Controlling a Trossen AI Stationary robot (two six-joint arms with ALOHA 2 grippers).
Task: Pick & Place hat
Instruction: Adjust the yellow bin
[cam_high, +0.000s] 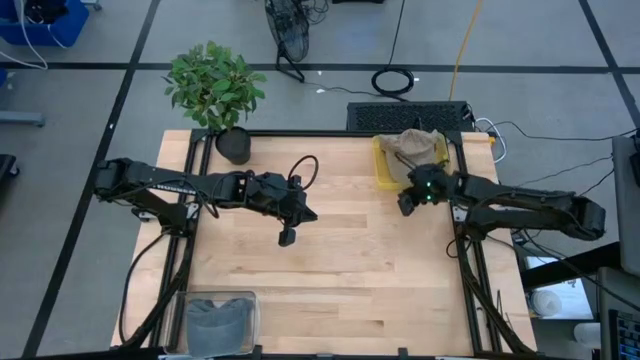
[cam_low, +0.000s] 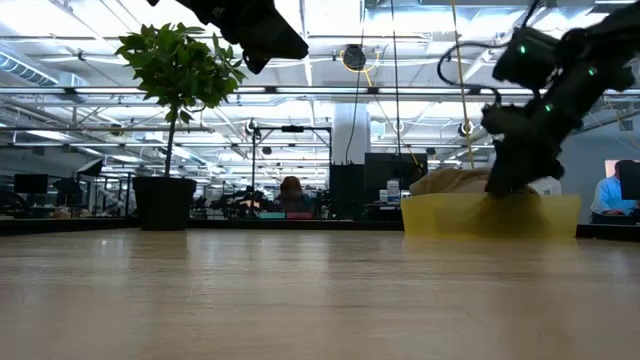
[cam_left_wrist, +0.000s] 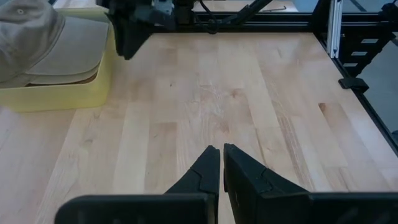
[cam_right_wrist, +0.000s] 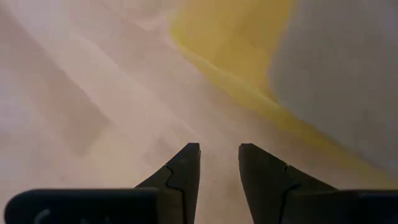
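Observation:
A tan hat (cam_high: 413, 146) lies inside a yellow bin (cam_high: 383, 172) at the table's far right; it also shows in the left wrist view (cam_left_wrist: 37, 43) and in the low view (cam_low: 447, 183). My right gripper (cam_right_wrist: 218, 157) is open. It points down over bare wood just beside the bin's near-left wall (cam_right_wrist: 236, 81), and in the high view (cam_high: 405, 206) it is at the bin's near edge. My left gripper (cam_left_wrist: 219, 158) is shut and hovers above the table's middle (cam_high: 287, 236), well to the left of the bin.
A potted plant (cam_high: 217, 92) stands at the far-left corner. A clear tub with dark cloth (cam_high: 220, 318) sits at the near-left edge. A black frame rail (cam_high: 300, 133) runs along the far edge. Bare wood (cam_high: 360, 270) lies between and in front of the arms.

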